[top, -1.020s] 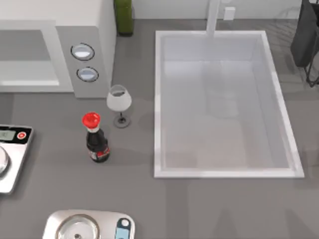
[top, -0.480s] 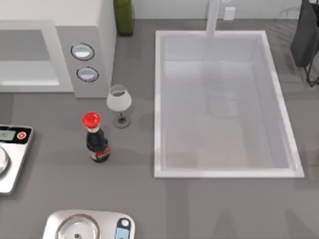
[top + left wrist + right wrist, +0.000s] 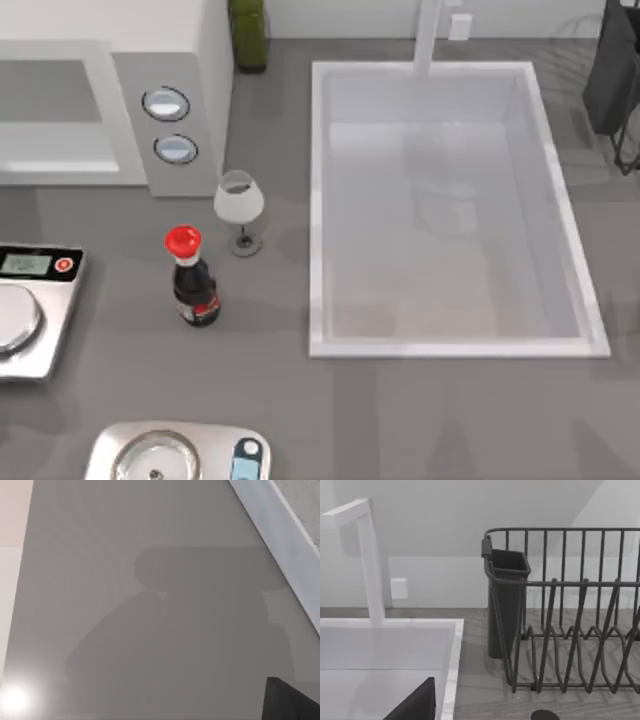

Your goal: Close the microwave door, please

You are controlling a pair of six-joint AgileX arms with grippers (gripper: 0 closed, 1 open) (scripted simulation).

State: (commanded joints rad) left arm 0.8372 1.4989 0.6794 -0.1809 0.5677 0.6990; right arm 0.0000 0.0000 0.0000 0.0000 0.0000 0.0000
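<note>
Your microwave (image 3: 110,100) sits at the worktop's (image 3: 260,340) far left, and the microwave door (image 3: 55,115) is open. Can't tell either gripper's state here.

Light is even and soft in all 3 views, moderately bright, no harsh contrast. Top view: the matte grey countertop (image 3: 270,380) carries faint, soft-edged shadows, e.g. beside the clear stemmed wine glass (image 3: 239,205) and the dark sauce bottle w/ red cap (image 3: 191,278); broader pale shadow bands lie along the near edge. The white rectangular sink basin (image 3: 445,345) shows a hazy, washed-out sheen inside, w/ blurry reflections. Left wrist view: a large, diffuse dark shadow spreads over a smooth grey surface (image 3: 100,555), plus a small bright glare spot (image 3: 13,699) at one corner. Right wrist view: the dark wire dish rack (image 3: 570,610) throws soft stripe shadows on the counter; the wall behind has gentle diagonal shading.
</note>
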